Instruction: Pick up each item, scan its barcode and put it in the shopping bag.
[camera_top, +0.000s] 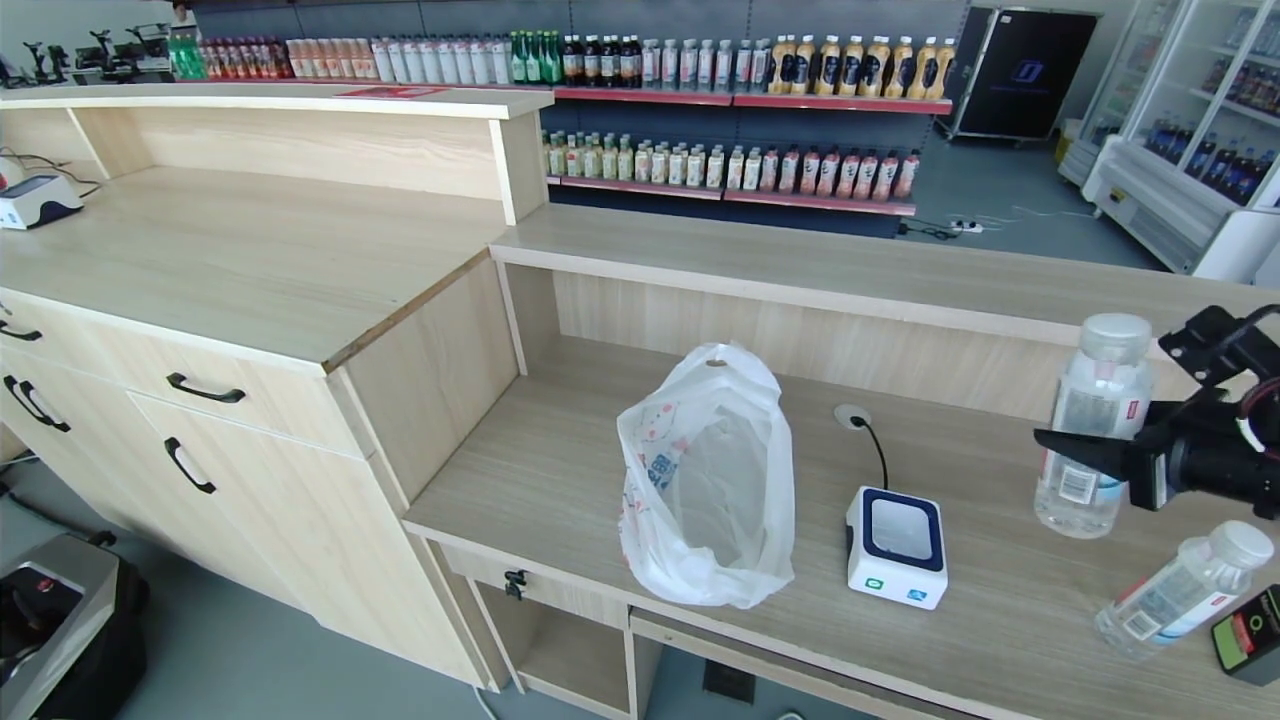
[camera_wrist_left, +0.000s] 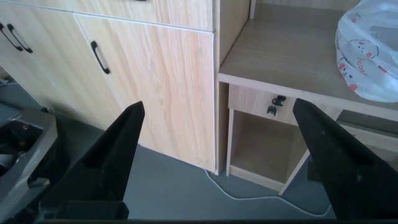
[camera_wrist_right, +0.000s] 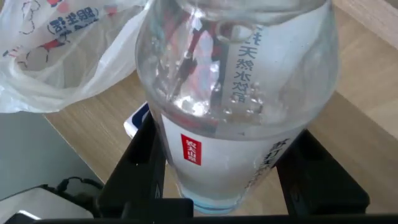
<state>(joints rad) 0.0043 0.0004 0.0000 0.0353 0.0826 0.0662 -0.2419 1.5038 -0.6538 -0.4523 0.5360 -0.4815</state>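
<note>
**Right gripper has a bottle, bag waits open**

Over on the robot's right, the right gripper (camera_top: 1085, 445) is clamped on the upright water bottle (camera_top: 1095, 425), one dark finger on each side of its clear body, at the label. In the right wrist view the fingers (camera_wrist_right: 140, 165) press against the bottle's sides. Whether its base touches the counter (camera_top: 560, 450) or hangs just above it, I cannot tell.

The scanner (camera_top: 897, 545), white with a blue frame, sits face up between that bottle and the shopping bag (camera_top: 710, 480). The bag stands on the counter just beside the scanner, mouth open. A second water bottle (camera_top: 1185, 590) stands upright near the counter's front edge, close to the gripped one.

The left gripper (camera_wrist_left: 217, 162) hangs low, fingers spread wide and holding nothing, facing the cabinet doors (camera_wrist_left: 155, 81)
</note>
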